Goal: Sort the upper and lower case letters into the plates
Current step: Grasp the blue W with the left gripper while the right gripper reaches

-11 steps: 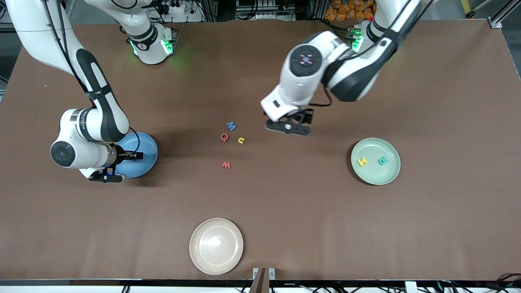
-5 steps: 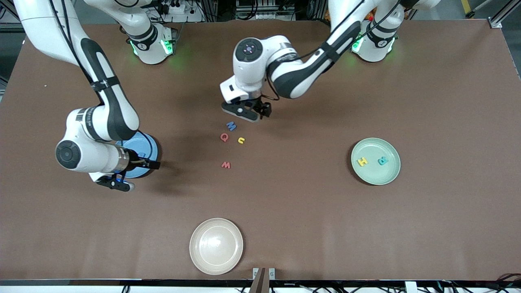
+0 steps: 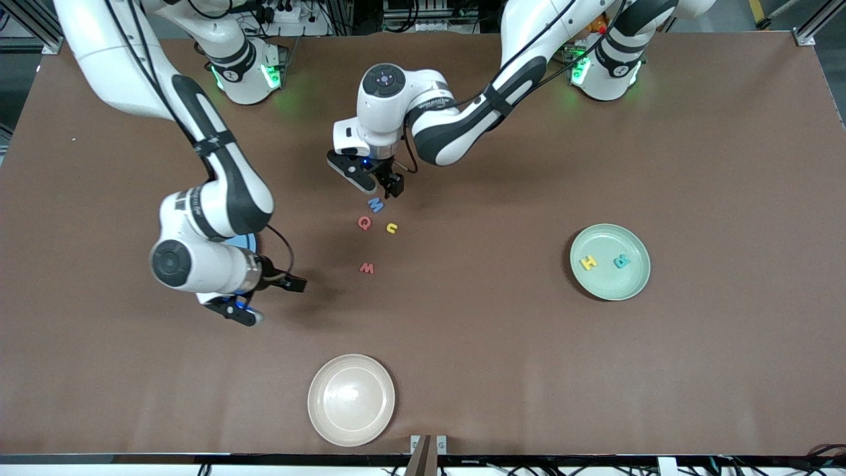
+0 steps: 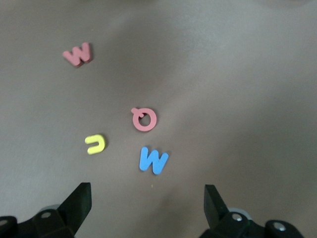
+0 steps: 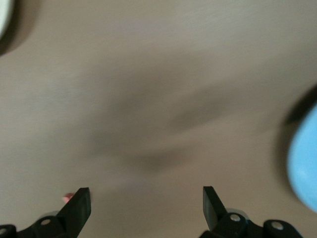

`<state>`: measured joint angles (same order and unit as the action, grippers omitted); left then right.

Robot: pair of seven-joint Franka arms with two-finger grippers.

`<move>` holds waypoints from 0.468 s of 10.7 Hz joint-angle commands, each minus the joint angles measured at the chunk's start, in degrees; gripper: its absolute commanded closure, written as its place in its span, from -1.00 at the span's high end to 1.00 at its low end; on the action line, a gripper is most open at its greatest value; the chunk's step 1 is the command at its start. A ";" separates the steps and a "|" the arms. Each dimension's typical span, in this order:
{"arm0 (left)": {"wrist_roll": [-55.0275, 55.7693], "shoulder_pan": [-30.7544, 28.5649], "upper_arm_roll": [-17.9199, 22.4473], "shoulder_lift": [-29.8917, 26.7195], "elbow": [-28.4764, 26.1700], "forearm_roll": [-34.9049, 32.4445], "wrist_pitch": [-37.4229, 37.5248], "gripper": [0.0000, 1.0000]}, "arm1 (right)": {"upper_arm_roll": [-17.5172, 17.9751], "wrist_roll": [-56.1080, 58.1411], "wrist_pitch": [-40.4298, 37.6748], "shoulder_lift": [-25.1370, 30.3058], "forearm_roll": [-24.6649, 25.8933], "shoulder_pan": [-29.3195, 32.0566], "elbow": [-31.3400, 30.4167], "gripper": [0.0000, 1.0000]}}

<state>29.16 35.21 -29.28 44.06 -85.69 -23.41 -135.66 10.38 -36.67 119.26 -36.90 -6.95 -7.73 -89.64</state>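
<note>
Four foam letters lie mid-table: a blue M, a red Q, a yellow u and a red w. The left wrist view shows the same M, Q, u and w. My left gripper hangs open and empty just beside the M. The mint plate holds a yellow H and a teal R. My right arm hides most of the blue plate. My right gripper is open and empty between that plate and the w.
A cream-beige plate stands empty close to the table's front edge, nearer to the front camera than the loose letters. Its rim shows at a corner of the right wrist view. Both arm bases stand along the table's back edge.
My left arm swung from between the letters and the mint plate to just beside the blue M. My right gripper left the blue plate, moving toward the letters, and its jaws widened.
</note>
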 commanded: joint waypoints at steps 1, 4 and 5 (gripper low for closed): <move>-4.10 5.47 5.62 3.30 4.45 -1.03 -2.58 1.00 | 1.22 -10.56 0.01 -3.96 -0.61 -0.18 6.14 1.00; -6.83 6.54 6.61 6.65 6.76 -1.20 -3.55 0.79 | 1.57 -17.65 3.62 -4.15 -0.69 -0.28 6.14 1.00; -7.45 6.63 6.96 7.00 6.85 -1.11 -3.56 0.65 | 1.66 -17.99 3.18 -3.79 -0.69 -0.09 6.06 1.00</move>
<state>23.49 41.21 -23.24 49.40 -81.10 -23.41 -138.67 11.42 -53.15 123.01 -40.18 -6.98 -8.59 -85.04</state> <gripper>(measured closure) 0.093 0.000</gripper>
